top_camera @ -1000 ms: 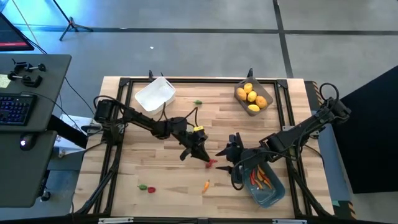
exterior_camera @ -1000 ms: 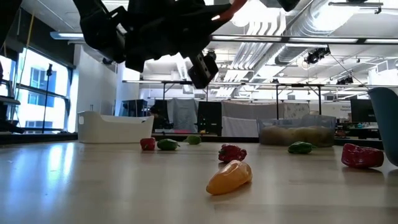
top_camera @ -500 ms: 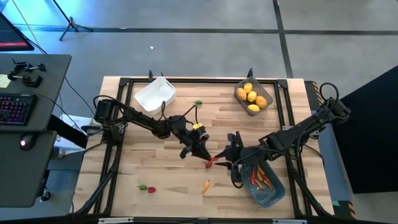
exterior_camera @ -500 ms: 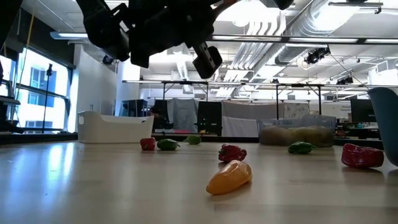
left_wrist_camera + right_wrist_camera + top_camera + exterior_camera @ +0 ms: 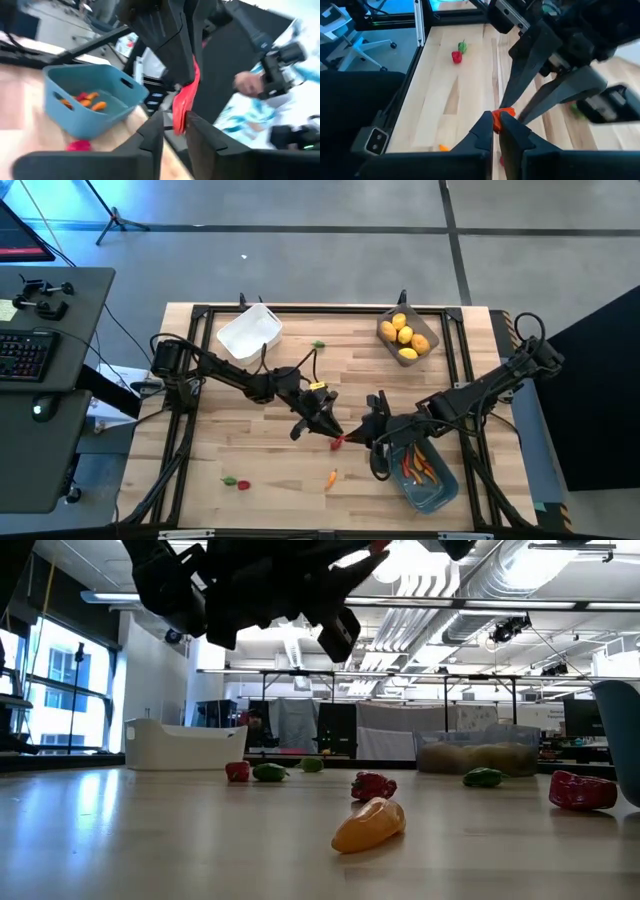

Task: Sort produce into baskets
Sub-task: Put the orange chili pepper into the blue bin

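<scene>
Over the table's middle, a thin red pepper piece (image 5: 338, 442) hangs between my two grippers. My right gripper (image 5: 356, 437) is shut on it, reaching in from the right. My left gripper (image 5: 330, 431) is open, and its fingertips (image 5: 159, 122) stand on either side of the piece's other end (image 5: 178, 120). The blue basket (image 5: 428, 477) at the near right holds orange pieces. At the far right, the translucent basket (image 5: 408, 337) holds yellow fruits. The white basket (image 5: 250, 330) stands at the far left. My right gripper pinches one end of the red pepper piece (image 5: 502, 114) between its two fingers, slanting down from the table's right. The piece is lifted clear of the table. My left gripper's fingertips flank the other end; whether they touch it, I cannot tell.
Loose produce lies on the table: an orange piece (image 5: 331, 477) near the front, a red and a green piece (image 5: 237, 482) at the near left, a green piece (image 5: 318, 345) toward the far edge, and a red piece (image 5: 79, 145) beside the blue basket. Another red piece lies between these.
My right gripper, open a second ago beside the red pepper piece, has shut on it. My left gripper has drifted a little toward the right gripper with the piece, which stays clear of the table.
</scene>
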Tool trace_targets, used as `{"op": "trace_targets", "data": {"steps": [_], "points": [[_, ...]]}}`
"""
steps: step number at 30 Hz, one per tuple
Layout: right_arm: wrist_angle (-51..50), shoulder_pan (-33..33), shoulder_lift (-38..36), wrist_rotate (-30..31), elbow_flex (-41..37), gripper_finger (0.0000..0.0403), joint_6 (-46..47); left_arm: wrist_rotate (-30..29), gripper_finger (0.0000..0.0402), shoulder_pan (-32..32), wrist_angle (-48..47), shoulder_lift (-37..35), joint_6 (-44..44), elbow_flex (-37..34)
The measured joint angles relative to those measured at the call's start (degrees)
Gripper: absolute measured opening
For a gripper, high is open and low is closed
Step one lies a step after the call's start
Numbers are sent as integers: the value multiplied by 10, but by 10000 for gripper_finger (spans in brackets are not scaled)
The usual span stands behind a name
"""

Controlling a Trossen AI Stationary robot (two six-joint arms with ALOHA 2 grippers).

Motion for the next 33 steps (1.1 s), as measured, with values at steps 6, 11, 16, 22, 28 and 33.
{"op": "trace_targets", "data": {"steps": [6,11,16,22,28,33], "points": [[-85,14,-19,-15,0,4,101,-39,127,1,-29,0,91,-1],[-168,43,-30,-80,0,4,242,-90,150,-8,-44,0,182,-19],[-285,87,-27,-144,-11,4,453,-175,142,-33,-41,0,234,-49],[-307,134,-26,-195,-57,4,598,-205,127,-57,2,0,250,-74],[-297,142,-26,-210,-106,5,636,-204,117,-80,-2,0,232,-84],[-295,142,-26,-228,-109,25,630,-218,107,-92,14,0,222,-122]]}}
